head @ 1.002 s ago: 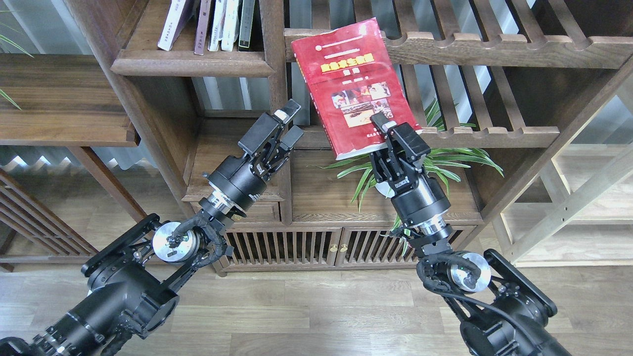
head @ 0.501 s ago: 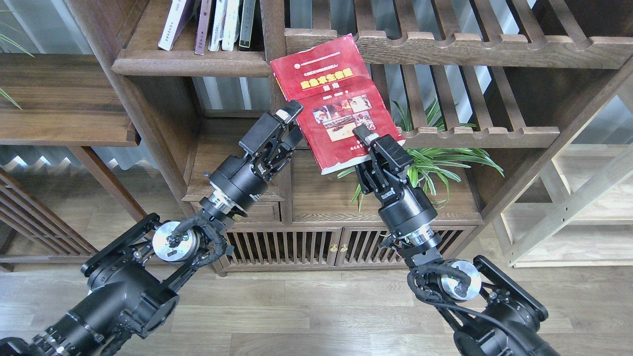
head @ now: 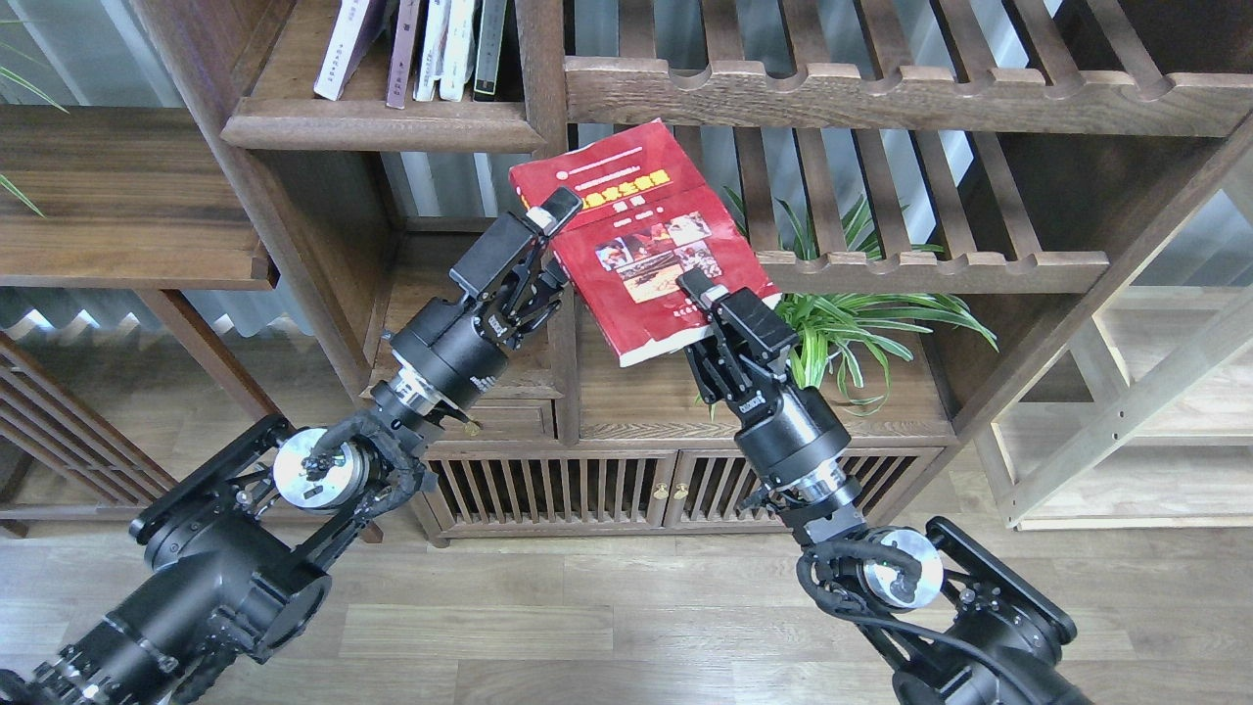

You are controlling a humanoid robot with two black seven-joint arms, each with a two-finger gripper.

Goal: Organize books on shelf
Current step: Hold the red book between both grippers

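The thick red book (head: 636, 230) with a yellow title and photos hangs tilted in front of the middle post. My right gripper (head: 703, 296) is shut on its lower right corner. My left gripper (head: 556, 240) is open at the book's left edge, and its upper finger (head: 561, 204) lies over the cover. The walnut shelf (head: 382, 125) is at the upper left. A pale lavender book (head: 345, 44) and a maroon-spined book (head: 401, 49) stand leaning on it, beside thin white books (head: 445, 44) and a dark-spined one (head: 487, 44).
A thick post (head: 540, 78) stands just right of the shelf. Slatted racks with scalloped rails (head: 881, 93) (head: 930, 262) fill the right side. A green plant (head: 852, 323) sits behind my right gripper. A low cabinet with slatted doors (head: 587, 485) is below.
My right gripper has carried the red book down and to the left, from the upper slatted rack towards my left gripper. My left arm has shifted slightly left, and its finger now overlaps the cover.
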